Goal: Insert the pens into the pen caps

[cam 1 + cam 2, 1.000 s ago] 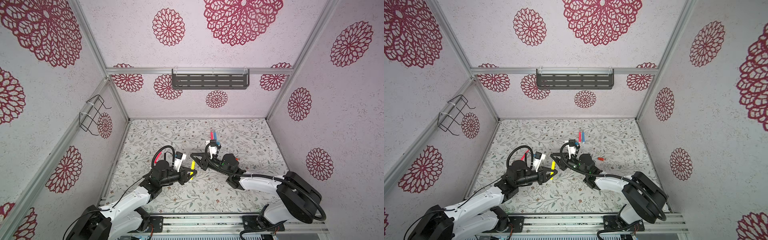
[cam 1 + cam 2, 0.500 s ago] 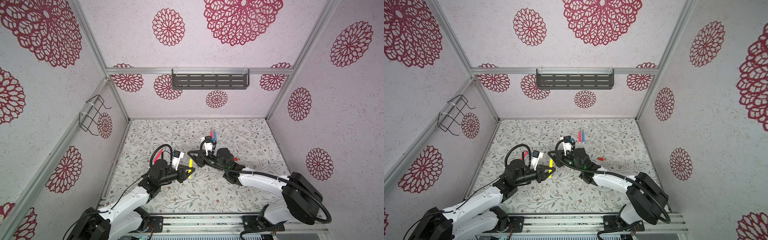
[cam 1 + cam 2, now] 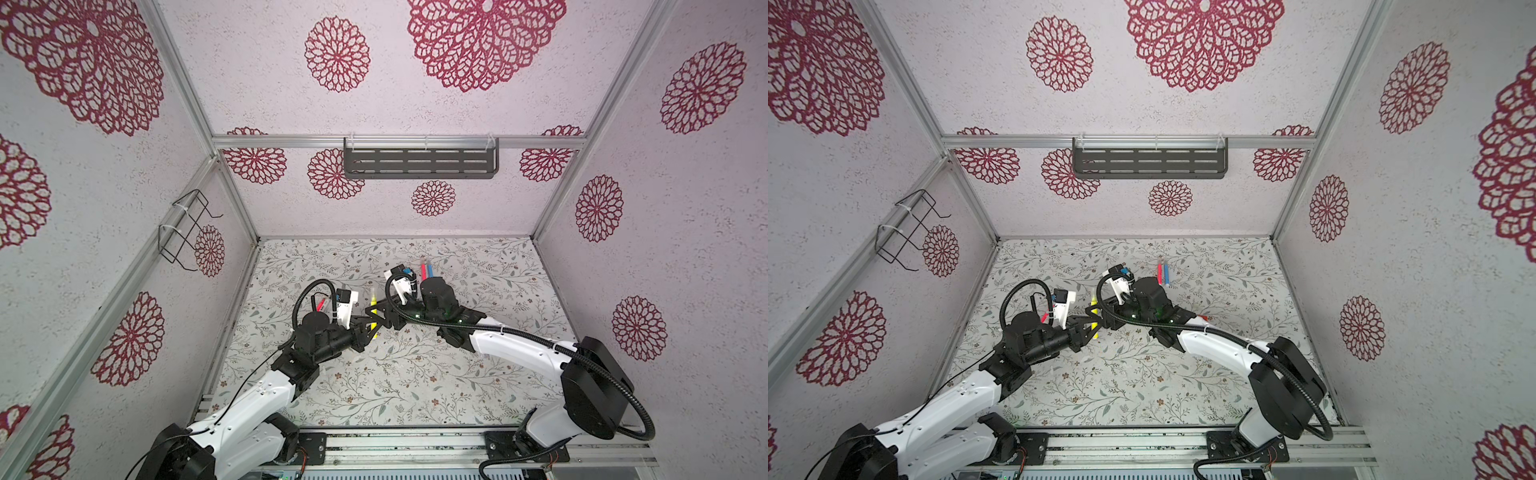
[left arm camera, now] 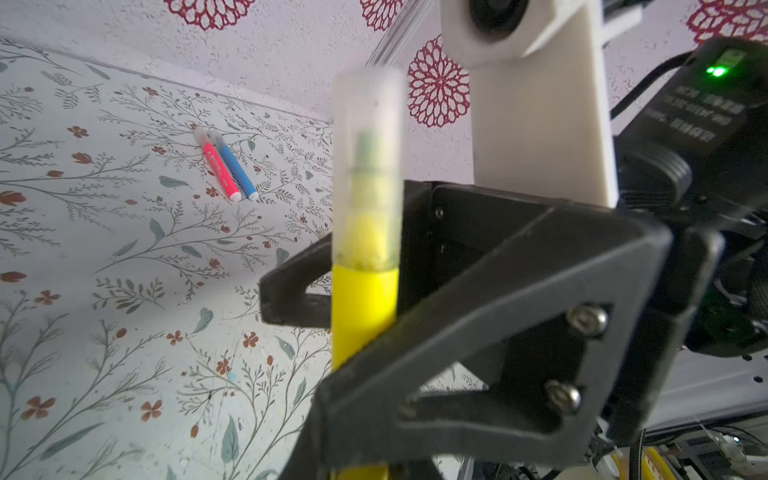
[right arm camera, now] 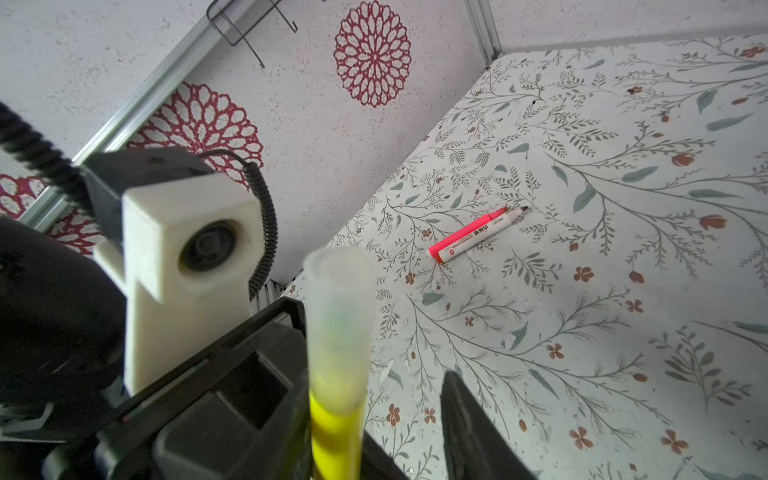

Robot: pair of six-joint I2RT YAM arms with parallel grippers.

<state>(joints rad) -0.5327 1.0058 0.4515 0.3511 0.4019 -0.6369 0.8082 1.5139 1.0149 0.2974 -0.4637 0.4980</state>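
My left gripper (image 3: 369, 328) (image 3: 1089, 329) (image 4: 353, 469) is shut on the barrel of the yellow pen (image 3: 374, 312) (image 3: 1094, 311) (image 4: 363, 307) (image 5: 336, 436) and holds it upright. A pale translucent pen cap (image 4: 368, 166) (image 5: 338, 324) sits over its tip. My right gripper (image 3: 380, 313) (image 3: 1100, 312) (image 5: 374, 432) is open around the pen just below the cap, with a gap on one side. Capped pink (image 3: 423, 270) (image 4: 218, 166) and blue (image 3: 429, 271) (image 4: 235, 166) pens lie side by side at the back. An uncapped red pen (image 3: 321, 305) (image 5: 473, 235) lies left of my left wrist.
An orange pen end (image 3: 1202, 318) shows beside the right arm. A wire basket (image 3: 185, 228) hangs on the left wall and a dark slotted shelf (image 3: 419, 163) on the back wall. The floral table (image 3: 415, 374) ends at a metal rail (image 3: 415, 444) in front.
The right gripper has moved left to the top of the yellow pen and its jaws have opened, leaving the cap on the pen. The left gripper still holds the pen.
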